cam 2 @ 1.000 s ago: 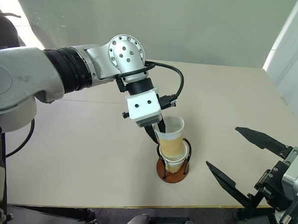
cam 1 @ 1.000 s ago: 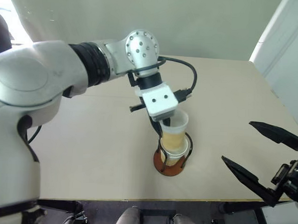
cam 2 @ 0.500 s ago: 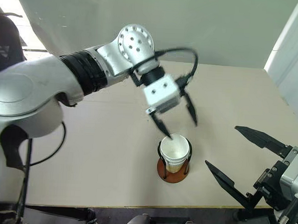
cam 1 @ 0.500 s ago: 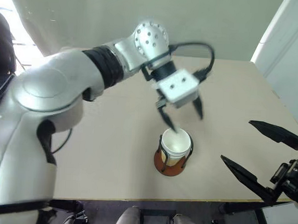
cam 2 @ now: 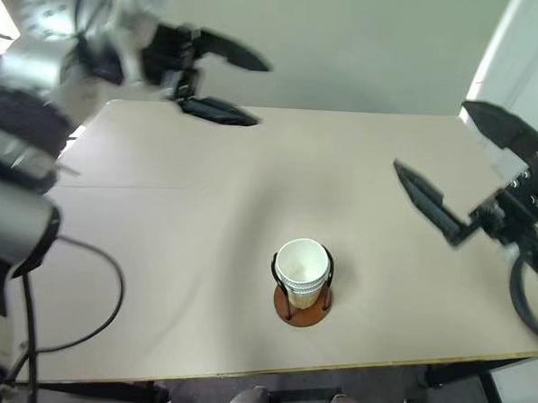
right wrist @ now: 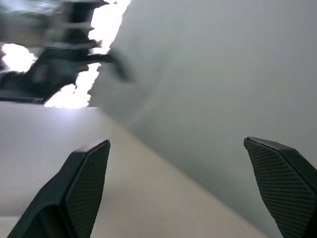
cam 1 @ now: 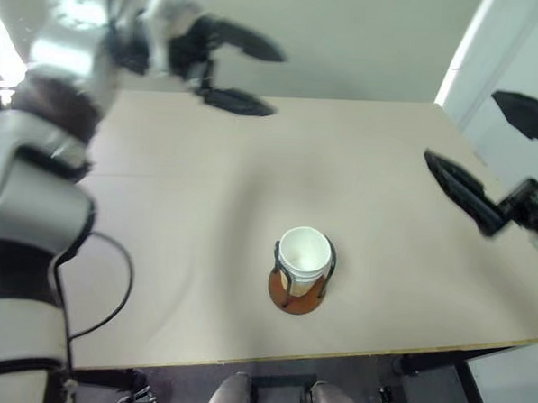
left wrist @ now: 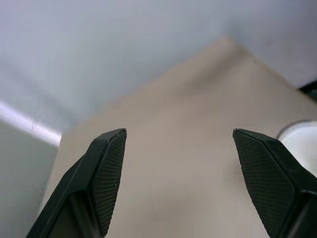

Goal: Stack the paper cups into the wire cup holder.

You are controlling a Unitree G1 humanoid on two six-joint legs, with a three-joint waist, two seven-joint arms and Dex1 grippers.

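A: Where are the paper cups?

B: They sit nested in the wire cup holder, whose reddish-brown base rests on the desk near its front edge. The white rim of the top cup stands level with the wire loops.

A: State of each claw?

B: The left claw is released and empty, raised over the far left of the desk, well apart from the holder. The right claw is likewise spread wide and empty, at the desk's right side.
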